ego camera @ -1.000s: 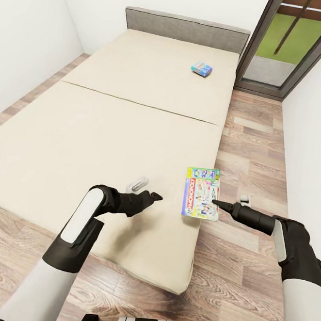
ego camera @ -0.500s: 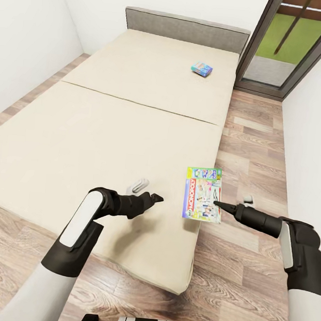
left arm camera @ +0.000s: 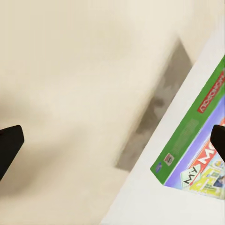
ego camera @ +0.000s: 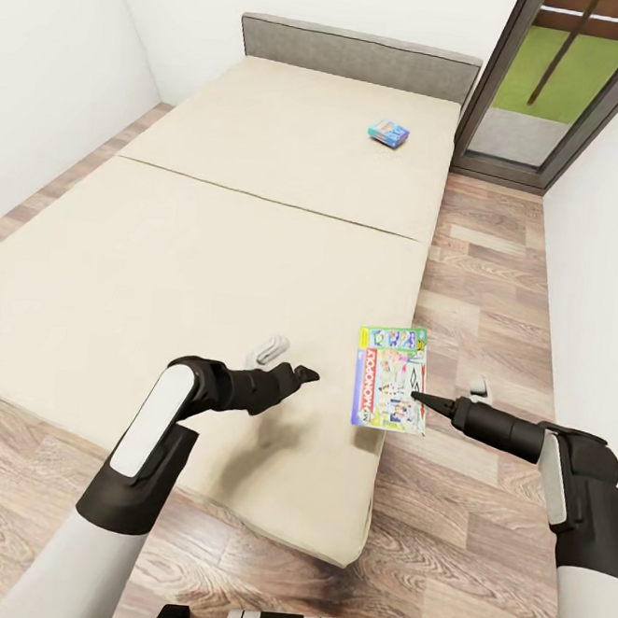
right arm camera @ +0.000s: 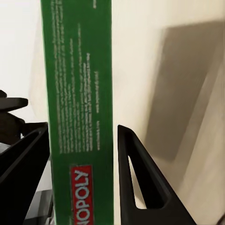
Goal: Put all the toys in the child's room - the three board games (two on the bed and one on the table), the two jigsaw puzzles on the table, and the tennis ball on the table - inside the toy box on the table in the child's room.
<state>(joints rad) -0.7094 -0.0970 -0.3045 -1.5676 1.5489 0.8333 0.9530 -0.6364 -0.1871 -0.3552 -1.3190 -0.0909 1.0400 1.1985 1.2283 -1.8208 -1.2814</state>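
Slightly tilted MONOPOLY box, lengthwise toward headboard

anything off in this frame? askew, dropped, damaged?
Only the Monopoly box: it is held above the bed's right edge, tilted off the mattress, its green side between the right gripper's fingers. The blue game lies flat near the headboard.

The right gripper holds above the beige bed's edge a white, many-coloured Monopoly box with a green side; on the bed, nearer the grey headboard, lies a blue box.
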